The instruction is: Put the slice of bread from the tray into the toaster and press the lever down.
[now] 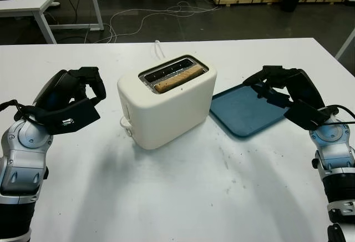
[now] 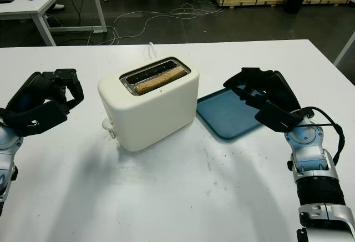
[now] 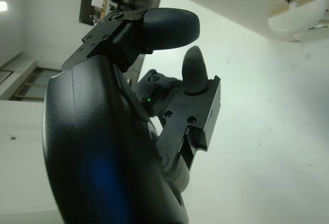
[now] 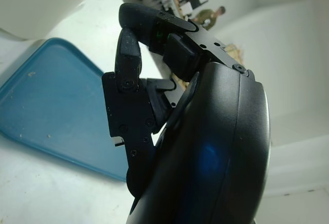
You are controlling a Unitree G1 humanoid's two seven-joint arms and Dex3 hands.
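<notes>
While slice of bread (image 1: 178,79) sits in near slot of toaster (image 1: 166,106), lever (image 1: 126,126) on left end looks pressed down. Tray (image 1: 244,110) right of toaster. Left hand (image 1: 75,100) curled, holding nothing, nearest lever. Right hand (image 2: 260,95) curled, holding nothing, over tray.

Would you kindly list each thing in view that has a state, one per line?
Slice of bread: seated in a toaster slot, top edge showing.
Toaster: upright on the table; lever looks pressed down.
Tray: empty, right of the toaster.
Left robot hand: fingers curled, holding nothing, left of the toaster.
Right robot hand: fingers curled, holding nothing, above the tray.
</notes>
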